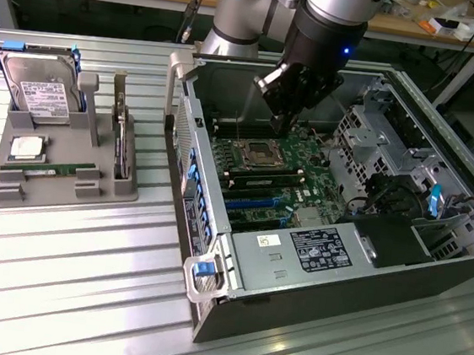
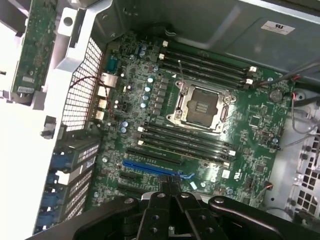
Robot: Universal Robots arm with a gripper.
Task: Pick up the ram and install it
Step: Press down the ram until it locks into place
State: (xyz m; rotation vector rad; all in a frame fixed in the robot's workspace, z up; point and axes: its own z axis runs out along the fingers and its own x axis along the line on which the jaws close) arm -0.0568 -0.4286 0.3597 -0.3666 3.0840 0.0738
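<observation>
Above the open computer case (image 1: pixel 357 241), over the motherboard (image 1: pixel 262 176): one robot arm (image 1: pixel 321 25) with its pincer (image 1: pixel 280 106) pointing down into the chassis.

Item, pincer: fingers drawn together, closed on nothing that can be made out; in the wrist view the pincer (image 2: pixel 170 187) hangs over the blue slot (image 2: pixel 155 170), its tips meeting with no green stick between them.

Item, ram (image 1: pixel 51 169): long thin green stick lying flat in the front groove of the grey holder tray (image 1: pixel 57 192), on the table (image 1: pixel 55 294), at the exterior view's left, well apart from the pincer. Untouched.

Item, tray companions: hard drive (image 1: pixel 38 89) standing at the back, square silver processor (image 1: pixel 26 147) lying just behind the ram, a card (image 1: pixel 120 144) upright on edge in the side slot.

Item, motherboard: empty processor socket (image 2: pixel 202 107) at centre; black memory slots (image 2: pixel 185 140) just beside it on one side, a second bank (image 2: pixel 205 65) on the other. All but one appear vacant.

Step in hand, as judged: the pick is not yet made; the arm stands over the install site with nothing in its grasp.

Requirement for the move to come, as judged: the pincer must spread before it can take the stick by its long edges, and the stick must be carried level and lined up squarely with a vacant slot.
</observation>
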